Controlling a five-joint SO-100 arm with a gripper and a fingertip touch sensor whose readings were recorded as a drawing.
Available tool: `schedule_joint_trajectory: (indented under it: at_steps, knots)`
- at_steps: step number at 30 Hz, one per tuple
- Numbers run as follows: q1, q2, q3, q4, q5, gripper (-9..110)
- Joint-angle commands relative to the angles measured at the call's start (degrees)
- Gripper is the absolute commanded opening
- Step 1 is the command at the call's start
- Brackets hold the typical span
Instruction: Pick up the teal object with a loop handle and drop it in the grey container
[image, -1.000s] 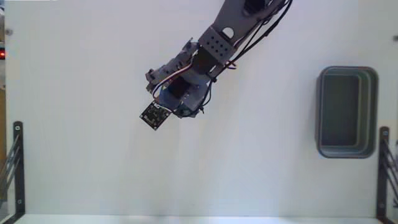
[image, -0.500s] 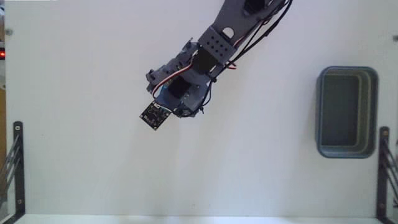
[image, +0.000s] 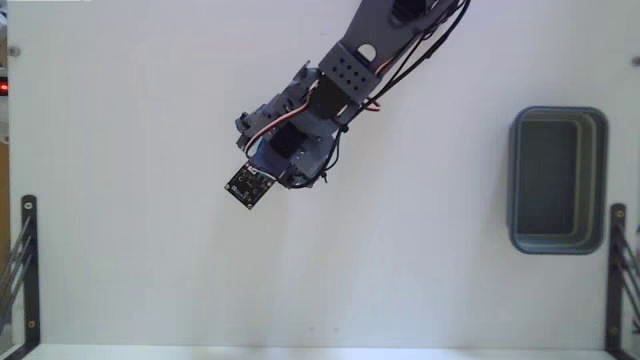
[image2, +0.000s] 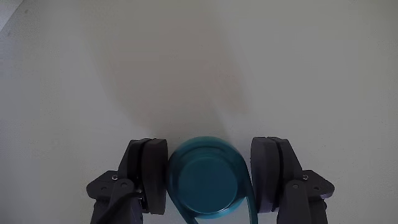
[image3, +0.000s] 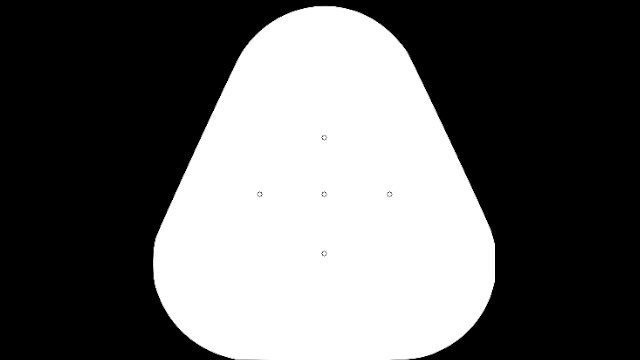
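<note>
In the wrist view the teal object with a loop handle (image2: 205, 183) lies on the white table between my gripper's (image2: 211, 143) two dark fingers. The left pad (image2: 155, 174) touches its rim. A narrow gap shows between the disc and the right pad (image2: 270, 174), and the thin loop runs through that gap. In the fixed view the gripper (image: 268, 160) hangs over the table's middle, and the arm hides most of the teal object. The grey container (image: 557, 180) stands far off at the right edge, with nothing in it.
Black metal brackets stand at the lower left (image: 28, 270) and lower right (image: 615, 275) corners in the fixed view, the right one close to the container. The arm (image: 390, 40) reaches in from the top.
</note>
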Motion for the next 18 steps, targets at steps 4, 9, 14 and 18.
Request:
schedule_joint_trajectory:
  at_steps: [4, 9, 14, 18]
  knots:
    - [0.47, 1.00, 0.50, -0.73, 0.26, 78]
    - [0.47, 1.00, 0.50, -0.73, 0.26, 76]
    - [0.47, 1.00, 0.50, -0.73, 0.26, 75]
    - [0.47, 1.00, 0.50, -0.73, 0.26, 74]
